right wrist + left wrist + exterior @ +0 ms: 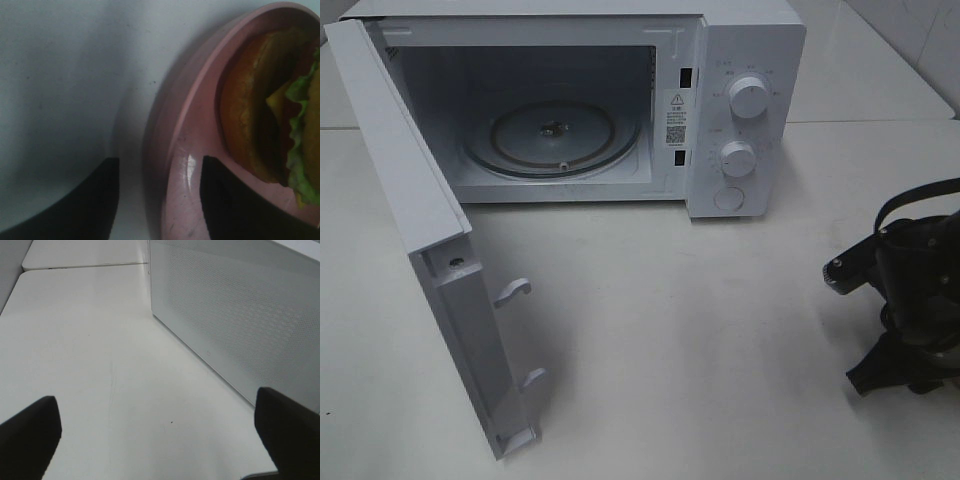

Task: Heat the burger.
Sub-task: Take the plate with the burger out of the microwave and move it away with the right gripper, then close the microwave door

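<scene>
The burger (265, 105) lies on a pink plate (182, 150) on the white tabletop (680, 330). The right gripper (160, 195) straddles the plate's rim, fingers (227, 200) apart. The left gripper (160, 432) stands wide open beside the open microwave (740, 110), holding nothing.

Burger (272, 107) — golden-brown bun, dark patty layer, yellow cheese edge and frilled green lettuce. It rests inside a pink round plate (187, 145), close against the raised rim. The plate sits on the white surface (60, 75). Visible in the right wrist view only — partly cut off at the frame edge.
</scene>
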Action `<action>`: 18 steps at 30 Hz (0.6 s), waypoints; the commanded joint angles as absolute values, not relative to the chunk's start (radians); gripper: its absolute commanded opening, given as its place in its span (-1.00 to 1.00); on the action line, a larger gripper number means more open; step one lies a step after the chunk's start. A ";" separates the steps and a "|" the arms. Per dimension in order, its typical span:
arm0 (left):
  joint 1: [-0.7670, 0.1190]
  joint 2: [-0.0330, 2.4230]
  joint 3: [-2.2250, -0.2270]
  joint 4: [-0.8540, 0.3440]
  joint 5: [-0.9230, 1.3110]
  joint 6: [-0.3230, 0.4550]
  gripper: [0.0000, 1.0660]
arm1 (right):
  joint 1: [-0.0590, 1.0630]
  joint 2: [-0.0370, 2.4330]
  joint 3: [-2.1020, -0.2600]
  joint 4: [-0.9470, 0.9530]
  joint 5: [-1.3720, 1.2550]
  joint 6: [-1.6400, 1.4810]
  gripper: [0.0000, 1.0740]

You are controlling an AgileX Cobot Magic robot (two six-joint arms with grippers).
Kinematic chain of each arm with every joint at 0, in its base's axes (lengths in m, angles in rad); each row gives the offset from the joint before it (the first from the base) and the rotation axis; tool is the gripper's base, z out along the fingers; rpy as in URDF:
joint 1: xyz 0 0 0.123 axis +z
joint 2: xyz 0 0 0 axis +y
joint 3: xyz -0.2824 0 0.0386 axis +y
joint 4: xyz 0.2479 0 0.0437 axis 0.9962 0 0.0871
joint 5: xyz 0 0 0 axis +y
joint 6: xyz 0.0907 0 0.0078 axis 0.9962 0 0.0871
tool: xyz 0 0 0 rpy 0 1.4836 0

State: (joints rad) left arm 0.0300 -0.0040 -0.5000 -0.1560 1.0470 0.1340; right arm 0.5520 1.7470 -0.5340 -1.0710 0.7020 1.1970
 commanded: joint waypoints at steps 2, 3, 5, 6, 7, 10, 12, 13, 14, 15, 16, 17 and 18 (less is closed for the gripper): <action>0.033 -0.027 -0.497 -0.156 1.039 0.126 0.88 | 0.550 1.653 -0.539 -0.985 0.699 1.107 -0.03; 0.033 -0.027 -0.497 -0.156 1.039 0.126 0.88 | 0.550 1.629 -0.539 -0.965 0.692 1.084 -0.03; 0.033 -0.027 -0.497 -0.156 1.039 0.126 0.88 | 0.550 1.580 -0.539 -0.912 0.676 1.019 -0.03; 0.033 -0.027 -0.497 -0.156 1.039 0.126 0.88 | 0.550 1.561 -0.539 -0.882 0.665 0.982 -0.03; 0.033 -0.027 -0.497 -0.156 1.039 0.126 0.88 | 0.550 1.514 -0.539 -0.825 0.641 0.905 -0.02; 0.033 -0.027 -0.497 -0.156 1.039 0.126 0.88 | 0.550 1.462 -0.539 -0.753 0.611 0.809 0.01; 0.033 -0.027 -0.497 -0.156 1.039 0.126 0.88 | 0.550 1.390 -0.539 -0.642 0.585 0.667 0.12; 0.033 -0.027 -0.497 -0.156 1.039 0.126 0.88 | 0.550 1.390 -0.539 -0.642 0.585 0.667 0.12; 0.033 -0.027 -0.497 -0.156 1.039 0.126 0.88 | 0.550 1.342 -0.539 -0.547 0.579 0.558 0.25; 0.033 -0.027 -0.497 -0.156 1.039 0.126 0.88 | 0.550 1.324 -0.542 -0.502 0.579 0.514 0.33; 0.033 -0.027 -0.497 -0.156 1.039 0.126 0.88 | 0.550 1.324 -0.542 -0.502 0.579 0.514 0.33; 0.033 -0.027 -0.497 -0.156 1.039 0.126 0.88 | 0.550 1.288 -0.547 -0.422 0.586 0.421 0.46; 0.033 -0.027 -0.497 -0.156 1.039 0.126 0.88 | 0.550 1.269 -0.551 -0.379 0.587 0.376 0.52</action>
